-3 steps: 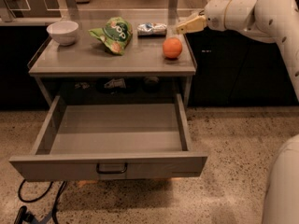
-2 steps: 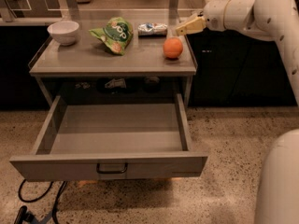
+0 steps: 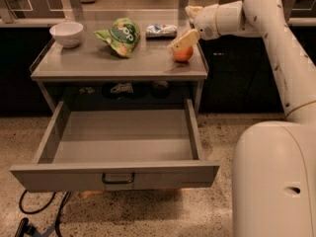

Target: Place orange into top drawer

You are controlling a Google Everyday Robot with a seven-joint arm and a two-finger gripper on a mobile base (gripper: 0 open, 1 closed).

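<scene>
1. At the right edge of the worktop (image 3: 98,63), the end effector (image 3: 184,41) hangs just above the orange (image 3: 183,56), touching it or very nearly. It is fully open, and has no hold.
2. The orange sits on the worktop, not lifted.
3. Below, the drawer (image 3: 113,174) stands pulled well out.
4. I'd judge this the grasping step. Next comes a firm grip on the round fruit, a lift clear of the worktop, then a carry forward and down into the drawer.
</scene>
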